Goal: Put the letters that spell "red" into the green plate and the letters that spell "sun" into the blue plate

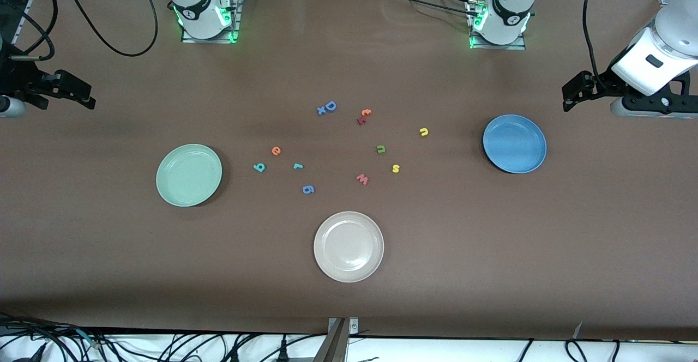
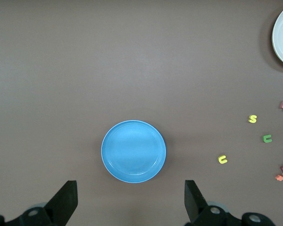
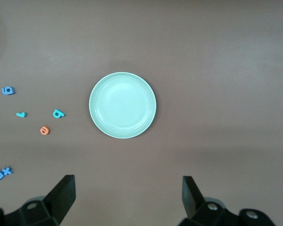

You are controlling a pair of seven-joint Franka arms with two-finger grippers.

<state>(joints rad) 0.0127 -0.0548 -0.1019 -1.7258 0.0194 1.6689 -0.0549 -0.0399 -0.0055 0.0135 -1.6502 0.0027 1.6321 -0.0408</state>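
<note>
The green plate (image 1: pixel 188 175) (image 3: pixel 122 105) lies empty toward the right arm's end, and the blue plate (image 1: pixel 514 143) (image 2: pixel 133 151) lies empty toward the left arm's end. Between them lie the orange e (image 1: pixel 276 151), teal d (image 1: pixel 259 167) and teal r (image 1: pixel 298 166), then the olive n (image 1: pixel 380 149), yellow s (image 1: pixel 396 168) and yellow u (image 1: pixel 423 131). My right gripper (image 1: pixel 82 94) (image 3: pixel 127 195) hangs open and empty over bare table beside the green plate. My left gripper (image 1: pixel 573 94) (image 2: pixel 131 197) hangs open and empty beside the blue plate.
A beige-white plate (image 1: pixel 348 246) sits nearest the front camera. Other loose letters lie among the task letters: a blue 6 (image 1: pixel 308 189), a red w (image 1: pixel 362 179), a blue D with an x (image 1: pixel 327 107), and an orange and red pair (image 1: pixel 363 115).
</note>
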